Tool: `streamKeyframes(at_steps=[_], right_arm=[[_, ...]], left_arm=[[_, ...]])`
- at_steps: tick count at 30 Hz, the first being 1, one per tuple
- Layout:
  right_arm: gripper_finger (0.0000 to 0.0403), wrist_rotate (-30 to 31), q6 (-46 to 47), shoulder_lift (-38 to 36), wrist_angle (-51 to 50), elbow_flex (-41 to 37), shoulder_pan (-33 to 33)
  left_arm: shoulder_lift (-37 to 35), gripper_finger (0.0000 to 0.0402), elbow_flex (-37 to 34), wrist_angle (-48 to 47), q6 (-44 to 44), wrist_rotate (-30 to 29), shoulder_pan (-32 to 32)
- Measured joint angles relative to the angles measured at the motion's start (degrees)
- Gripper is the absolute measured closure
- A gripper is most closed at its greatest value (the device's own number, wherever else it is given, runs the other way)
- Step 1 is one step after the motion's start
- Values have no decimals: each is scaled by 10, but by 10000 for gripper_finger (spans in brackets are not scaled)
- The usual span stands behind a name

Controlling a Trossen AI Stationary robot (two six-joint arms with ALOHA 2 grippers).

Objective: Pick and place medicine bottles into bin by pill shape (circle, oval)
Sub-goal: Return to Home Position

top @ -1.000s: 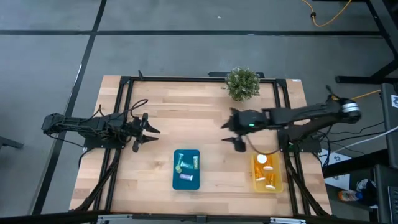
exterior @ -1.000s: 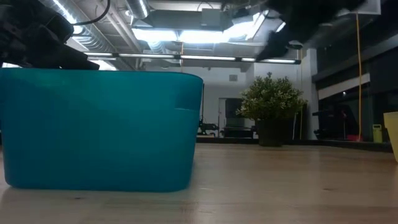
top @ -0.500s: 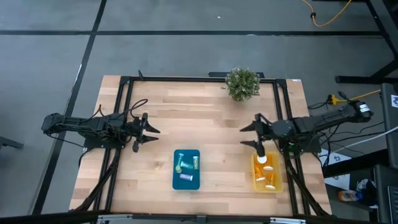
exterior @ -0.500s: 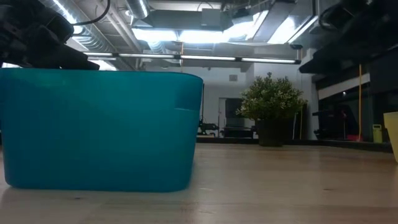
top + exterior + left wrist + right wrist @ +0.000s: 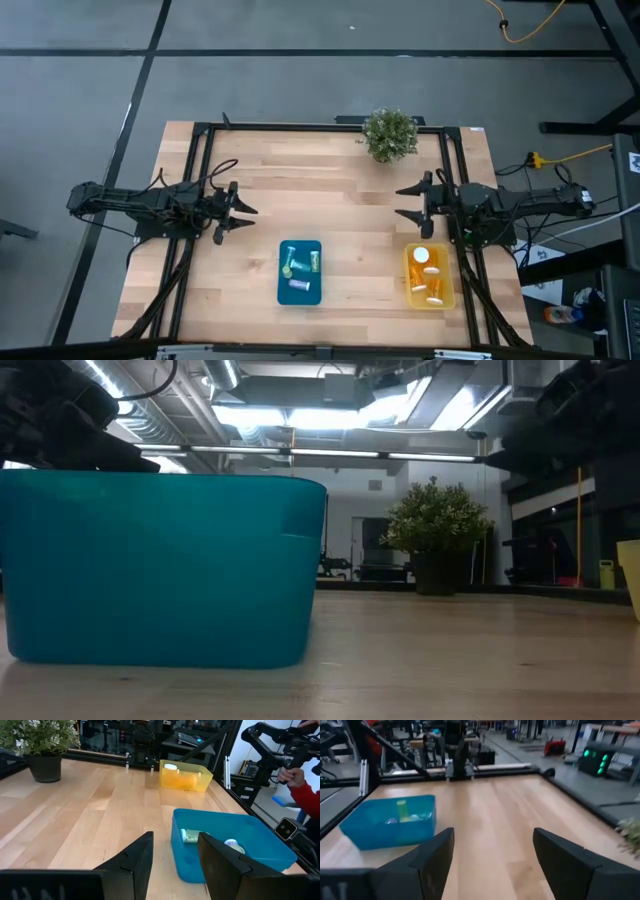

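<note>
Overhead, ceiling lights (image 5: pixel 290 415); blue bin (image 5: pixel 160 565) on wooden table (image 5: pixel 450 655)

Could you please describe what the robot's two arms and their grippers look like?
Both arms are slim, jointed and matte black. The left gripper and right gripper each carry two broad, flat, angular dark fingers. A thin black cable loops beside the left arm.

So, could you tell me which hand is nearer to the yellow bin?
Right. The right hand hangs near the yellow bin's far end; the left hand is beyond the blue bin.
</note>
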Motion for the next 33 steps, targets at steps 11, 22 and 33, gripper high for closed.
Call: streamKeyframes(at_steps=[11,22,33], right_arm=[[130,-41,-59,-47,20,-48,-53],[130,-86,-101,-131,13,-84,-53],[130,-86,-101,-131,13,-84,-53]], left_arm=[[0,254,0,0,0,0,0],[0,254,0,0,0,0,0],[0,254,0,0,0,0,0]])
